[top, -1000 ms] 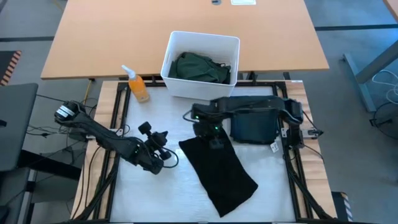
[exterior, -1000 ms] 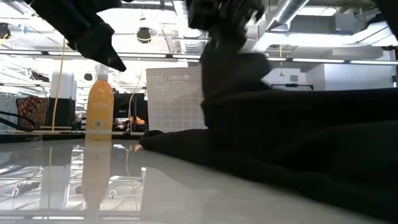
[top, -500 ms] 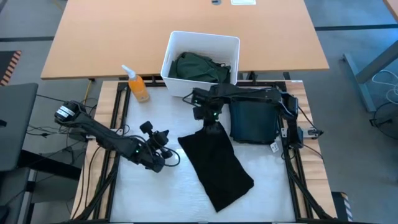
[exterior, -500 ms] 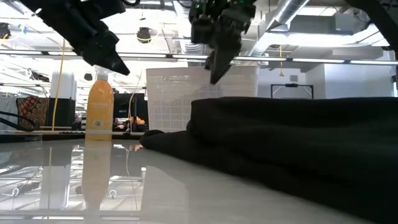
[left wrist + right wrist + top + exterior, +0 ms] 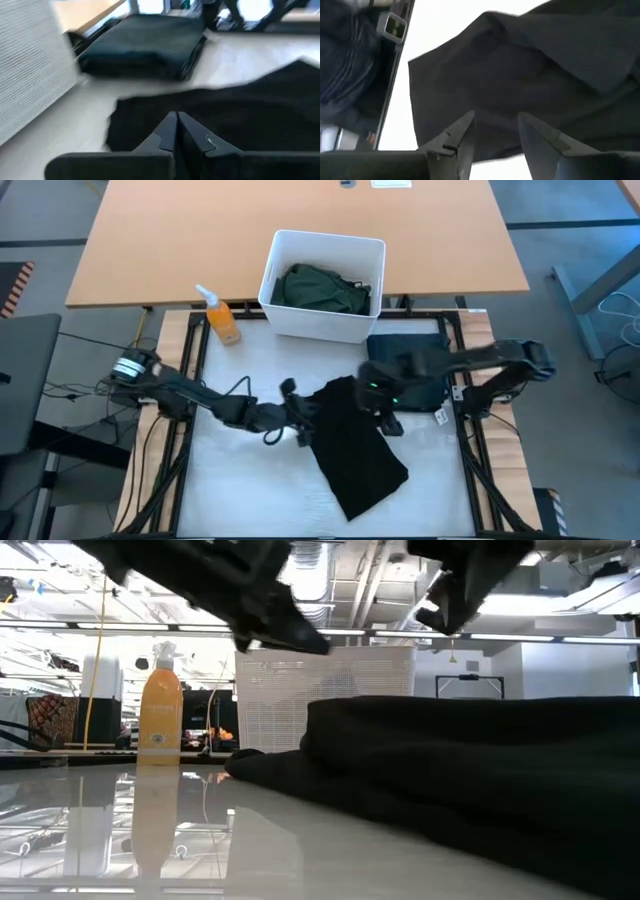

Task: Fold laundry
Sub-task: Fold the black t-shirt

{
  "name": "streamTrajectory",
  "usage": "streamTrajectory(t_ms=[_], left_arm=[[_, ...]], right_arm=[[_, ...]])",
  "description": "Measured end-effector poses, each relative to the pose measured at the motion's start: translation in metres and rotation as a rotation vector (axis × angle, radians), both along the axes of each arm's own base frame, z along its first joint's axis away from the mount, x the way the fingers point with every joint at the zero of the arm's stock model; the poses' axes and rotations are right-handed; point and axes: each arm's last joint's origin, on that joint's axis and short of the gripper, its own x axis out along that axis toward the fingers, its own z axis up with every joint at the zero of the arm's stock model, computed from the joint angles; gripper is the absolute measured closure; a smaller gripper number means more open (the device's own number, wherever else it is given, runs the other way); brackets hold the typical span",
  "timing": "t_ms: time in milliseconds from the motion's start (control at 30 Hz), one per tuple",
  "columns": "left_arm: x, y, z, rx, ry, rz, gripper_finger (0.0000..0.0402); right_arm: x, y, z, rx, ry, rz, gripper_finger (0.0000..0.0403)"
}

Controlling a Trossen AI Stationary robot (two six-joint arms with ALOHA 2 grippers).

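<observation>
Laundry is at three stages here, judged around the white bin (image 5: 322,285). A dark green garment (image 5: 322,288) sits bunched inside the bin, untouched. Just beside the bin, on its near right, a dark folded stack (image 5: 408,370) lies squared on the table (image 5: 225,490), so that piece looks finished. Nearer the table's front than the bin, a long black garment (image 5: 352,448) is spread slantwise in a narrow strip (probably folded lengthwise once, with more folds to go).

Both arms are on this black piece. The left gripper (image 5: 300,423), fingers pressed together and empty, sits at the cloth's left edge. The right gripper (image 5: 386,418), fingers parted with nothing between them, hovers over its right edge. An orange spray bottle (image 5: 220,317) stands left of the bin.
</observation>
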Motion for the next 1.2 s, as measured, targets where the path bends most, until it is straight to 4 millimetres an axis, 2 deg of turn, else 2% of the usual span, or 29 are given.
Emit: streamTrajectory(t_ms=[133,300,500,633,800,967,1200], left_arm=[[0.026,0.004,-0.009,-0.015,-0.02,-0.042,0.0372],[0.06,0.011,-0.018,-0.156,0.076,0.008,0.0304],[0.095,0.008,-0.016,-0.218,0.247,0.091,0.0216],[0.11,0.008,-0.011,-0.207,0.362,0.218,0.018],[0.123,0.006,-0.001,-0.198,0.476,0.274,0.0171],[0.13,0.005,-0.002,-0.2,0.532,0.317,0.0172],[0.124,0.006,-0.01,-0.268,0.569,0.355,0.0172]], right_arm=[[-0.031,0.019,-0.022,0.005,-0.129,-0.075,0.0244],[-0.057,0.039,-0.045,-0.011,-0.226,-0.087,0.0254],[-0.07,0.054,-0.058,-0.073,-0.287,-0.069,0.0264],[-0.071,0.062,-0.058,-0.131,-0.329,-0.033,0.027],[-0.074,0.071,-0.057,-0.16,-0.364,0.033,0.0274],[-0.077,0.076,-0.057,-0.172,-0.377,0.082,0.0276],[-0.077,0.076,-0.057,-0.195,-0.387,0.107,0.0276]])
